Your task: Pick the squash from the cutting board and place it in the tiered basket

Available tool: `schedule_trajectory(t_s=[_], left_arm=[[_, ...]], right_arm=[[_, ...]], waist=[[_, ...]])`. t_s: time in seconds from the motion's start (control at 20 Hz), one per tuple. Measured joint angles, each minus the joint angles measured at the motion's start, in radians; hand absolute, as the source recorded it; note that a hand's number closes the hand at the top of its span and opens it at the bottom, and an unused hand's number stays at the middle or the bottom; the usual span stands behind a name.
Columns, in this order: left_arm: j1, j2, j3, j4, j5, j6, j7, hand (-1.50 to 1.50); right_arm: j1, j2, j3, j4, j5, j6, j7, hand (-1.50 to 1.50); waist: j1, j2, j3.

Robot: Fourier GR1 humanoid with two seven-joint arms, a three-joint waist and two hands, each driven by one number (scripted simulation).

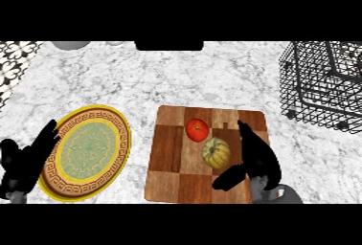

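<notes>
I see the squash (pixel 216 152) sitting on the board (pixel 170 158), just left of my right hand (pixel 256 158). It's small, round, slightly flattened, pale yellow-green with darker ribs running from the top. Looks upright, resting on the wood.

Right hand is over the board's right side, fingers extended away from me, thumb sticking out to the left below the squash. Fingers are straight and hold nothing. Hand is right beside the squash; can't tell if it touches it.

A red tomato (pixel 198 129) is on the board too, up and left of the squash, nearly touching it, further from the right hand than the squash is.

Basket (pixel 322 86) is black wire, standing on the table (pixel 141 76) well beyond and to the right of the right hand, partly cut off by the view's edge.

Left hand (pixel 25 162) is at the left edge, fingers straight and relaxed, resting, holding nothing. A plate (pixel 88 152) with a yellow rim and patterned brown band lies just right of it, between the left hand and the board.
</notes>
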State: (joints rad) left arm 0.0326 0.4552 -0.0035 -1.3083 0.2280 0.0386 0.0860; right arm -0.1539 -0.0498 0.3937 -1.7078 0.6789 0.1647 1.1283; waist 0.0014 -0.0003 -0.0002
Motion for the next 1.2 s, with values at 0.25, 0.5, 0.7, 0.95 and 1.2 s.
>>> schedule_trajectory(t_s=[0.25, 0.5, 0.7, 0.95, 1.2], left_arm=[[0.02, -0.011, 0.008, -0.045, -0.02, -0.003, 0.026, 0.0], [0.023, -0.028, 0.02, -0.056, -0.033, -0.009, 0.039, 0.0], [0.012, -0.032, 0.044, -0.019, -0.047, -0.033, 0.017, 0.0], [0.023, -0.043, 0.071, -0.028, -0.06, -0.062, 0.015, 0.0], [0.028, -0.062, 0.088, -0.027, -0.079, -0.076, 0.009, 0.0]], right_arm=[[-0.013, 0.028, -0.02, 0.044, 0.022, -0.001, -0.016, -1.5], [-0.016, 0.038, -0.025, 0.103, 0.032, -0.022, -0.032, -1.5], [-0.04, 0.041, -0.02, 0.169, 0.022, -0.052, -0.042, -1.5], [-0.044, 0.045, -0.021, 0.252, 0.01, -0.081, -0.079, -1.5], [-0.064, 0.033, 0.024, 0.294, 0.019, -0.131, -0.122, 1.5]], waist=[[0.002, 0.0, 0.0], [0.002, 0.0, 0.0], [0.002, 0.0, 0.0], [0.003, 0.0, 0.0], [-0.001, -0.007, -0.007]])
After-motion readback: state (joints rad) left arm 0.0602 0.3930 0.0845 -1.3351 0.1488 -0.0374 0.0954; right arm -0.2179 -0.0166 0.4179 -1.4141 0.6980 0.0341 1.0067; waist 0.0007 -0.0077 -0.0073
